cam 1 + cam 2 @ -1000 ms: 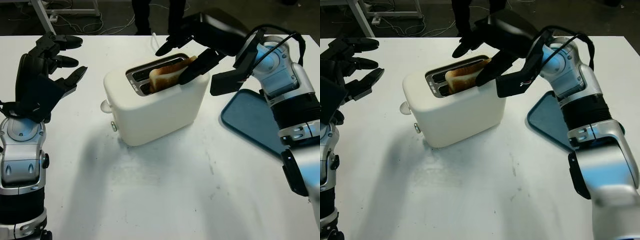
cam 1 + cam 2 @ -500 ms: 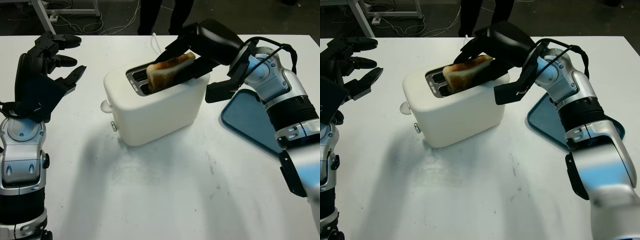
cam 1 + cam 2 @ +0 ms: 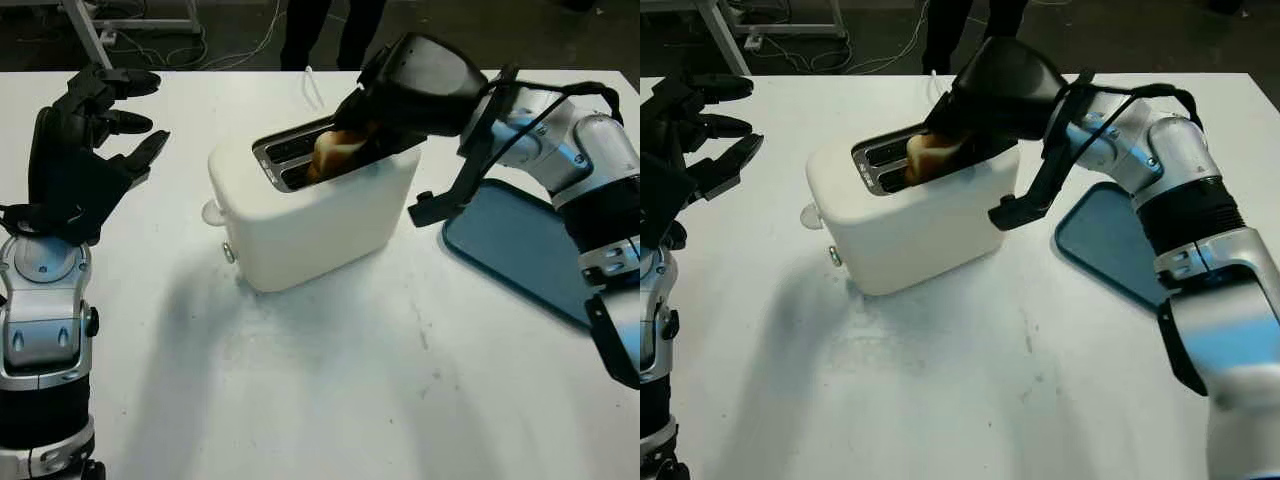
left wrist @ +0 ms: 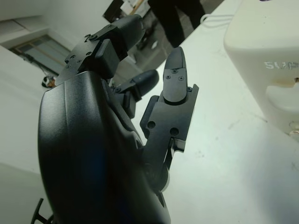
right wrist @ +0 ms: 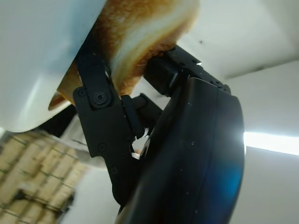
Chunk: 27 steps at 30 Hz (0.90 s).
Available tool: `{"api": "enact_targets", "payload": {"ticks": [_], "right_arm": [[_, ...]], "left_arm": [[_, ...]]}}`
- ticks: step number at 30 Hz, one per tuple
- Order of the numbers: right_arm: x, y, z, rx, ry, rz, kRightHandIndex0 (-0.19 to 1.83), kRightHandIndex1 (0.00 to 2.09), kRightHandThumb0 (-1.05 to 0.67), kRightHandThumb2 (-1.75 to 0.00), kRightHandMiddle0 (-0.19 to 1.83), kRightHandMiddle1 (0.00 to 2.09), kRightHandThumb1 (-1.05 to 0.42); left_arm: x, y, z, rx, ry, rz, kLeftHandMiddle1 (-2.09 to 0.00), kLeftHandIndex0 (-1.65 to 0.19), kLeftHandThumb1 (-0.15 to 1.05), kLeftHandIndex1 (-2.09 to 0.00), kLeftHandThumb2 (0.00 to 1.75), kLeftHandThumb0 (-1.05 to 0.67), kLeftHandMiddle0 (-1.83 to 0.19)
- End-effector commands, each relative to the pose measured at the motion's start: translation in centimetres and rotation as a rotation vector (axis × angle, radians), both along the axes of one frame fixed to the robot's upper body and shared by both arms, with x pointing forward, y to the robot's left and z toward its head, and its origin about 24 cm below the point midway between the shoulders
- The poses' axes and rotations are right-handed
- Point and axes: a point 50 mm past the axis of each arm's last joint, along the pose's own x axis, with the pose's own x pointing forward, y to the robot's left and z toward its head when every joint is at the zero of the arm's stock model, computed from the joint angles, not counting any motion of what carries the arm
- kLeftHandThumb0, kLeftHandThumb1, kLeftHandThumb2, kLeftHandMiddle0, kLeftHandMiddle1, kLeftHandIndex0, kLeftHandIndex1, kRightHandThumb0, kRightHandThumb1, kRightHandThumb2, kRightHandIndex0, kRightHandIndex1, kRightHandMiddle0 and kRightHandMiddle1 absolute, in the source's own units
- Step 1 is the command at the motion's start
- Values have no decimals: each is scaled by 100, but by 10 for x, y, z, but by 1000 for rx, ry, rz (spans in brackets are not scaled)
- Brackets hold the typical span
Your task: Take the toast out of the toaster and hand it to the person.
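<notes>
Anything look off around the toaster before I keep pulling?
Nothing damaged or spilled. The toast sits tilted in the toaster's near slot, gripped by the right hand, so it may rub the slot edge. The left hand is open, off to the toaster's side. The blue tray lies flat.

Bright overhead light, soft shadow left of the toaster (image 3: 310, 215), close wrist-view toast (image 5: 140, 32) blurred.

Dark floor (image 3: 200, 30) — loose cables (image 3: 165, 40)
</notes>
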Motion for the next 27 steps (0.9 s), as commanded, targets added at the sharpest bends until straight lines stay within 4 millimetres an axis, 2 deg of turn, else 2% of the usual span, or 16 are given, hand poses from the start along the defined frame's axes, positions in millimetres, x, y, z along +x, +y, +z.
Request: {"api": "enact_targets", "payload": {"ticks": [1,4,7,9,13,17,20,22,27], "right_arm": [[3,-7,-6,-54,-21,-50,118,163,-75,-44,99,147,-92],[3,-8,-5,-54,-28,-51,119,156,-72,-50,99,140,-92],[4,-8,-3,-52,-49,-51,117,162,-70,-48,95,141,-92],[5,-9,1,-22,-52,-41,113,171,-68,-48,92,153,-92],[8,-14,11,132,-26,9,112,174,-59,-43,85,173,-92],[15,-24,25,223,-27,-26,106,175,-56,-52,80,174,-92],[19,-32,38,329,-17,-43,103,175,-52,-43,81,168,-92],[22,-39,47,412,39,-50,103,175,-53,-44,82,162,-92],[20,-53,71,610,118,4,104,175,-51,-44,79,174,-92]], "left_arm": [[-2,1,-1,2,-12,16,-110,-34,88,-76,25,-13,-30],[-3,2,-2,-6,-9,18,-110,-34,89,-76,24,-14,-31],[-2,2,-3,-3,-8,18,-109,-33,89,-75,24,-13,-30],[-2,2,-3,0,-10,16,-109,-34,89,-75,24,-14,-30],[-2,2,-3,9,-9,23,-110,-34,89,-75,23,-15,-31],[-3,1,-3,6,-4,23,-109,-34,90,-74,23,-14,-31],[-3,1,-3,2,-3,19,-108,-34,90,-74,22,-14,-31],[-3,2,-3,4,0,22,-108,-34,90,-74,22,-13,-31],[-2,1,-5,1,11,31,-107,-35,90,-73,21,-16,-31]]}}
